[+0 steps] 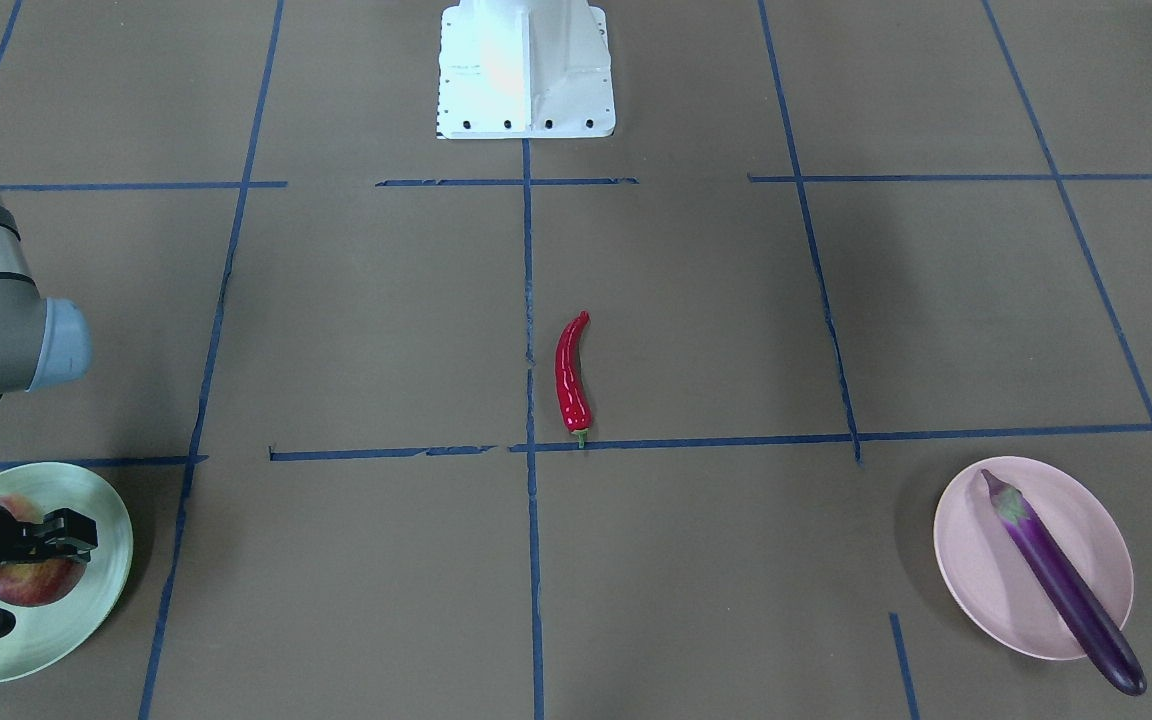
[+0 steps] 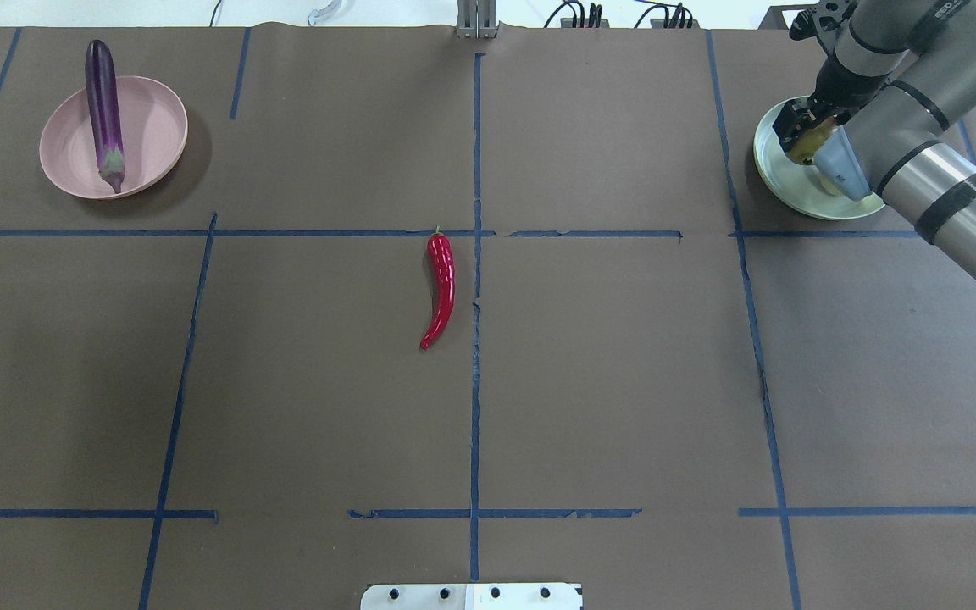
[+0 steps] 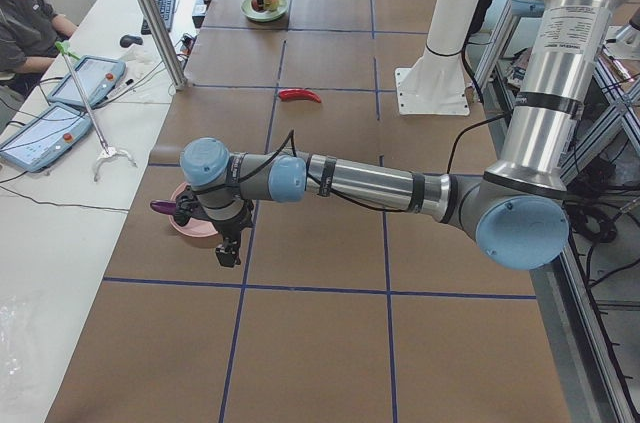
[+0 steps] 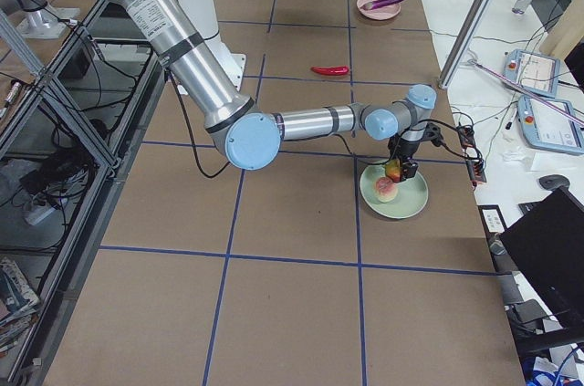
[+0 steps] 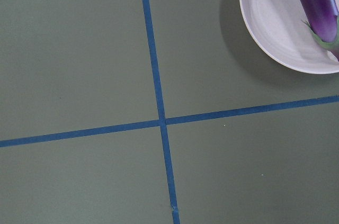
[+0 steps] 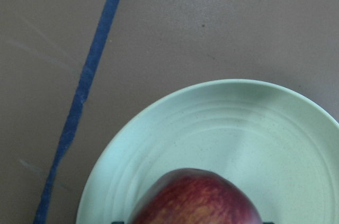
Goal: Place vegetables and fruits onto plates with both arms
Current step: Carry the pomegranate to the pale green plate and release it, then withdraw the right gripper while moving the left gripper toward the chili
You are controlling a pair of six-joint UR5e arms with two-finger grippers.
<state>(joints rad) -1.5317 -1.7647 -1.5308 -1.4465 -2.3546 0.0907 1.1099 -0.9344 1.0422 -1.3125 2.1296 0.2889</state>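
My right gripper (image 1: 41, 578) is shut on the dark-red, yellow-tinged pomegranate (image 6: 196, 197) and holds it low over the pale green plate (image 1: 86, 610). The peach (image 4: 385, 190) lies on that plate beside it. The purple eggplant (image 1: 1061, 580) lies across the pale pink plate (image 1: 976, 560), with its tip over the rim. The red chili (image 1: 570, 375) lies on the table's middle, next to the blue centre line. My left gripper (image 3: 228, 249) hangs beside the pink plate (image 3: 190, 227). It shows only in the exterior left view, so I cannot tell whether it is open.
The white robot base (image 1: 526, 70) stands at the table's robot side. Blue tape lines cross the brown table. An operator's desk with tablets (image 3: 60, 108) runs along the far side, past a metal post (image 3: 150, 13).
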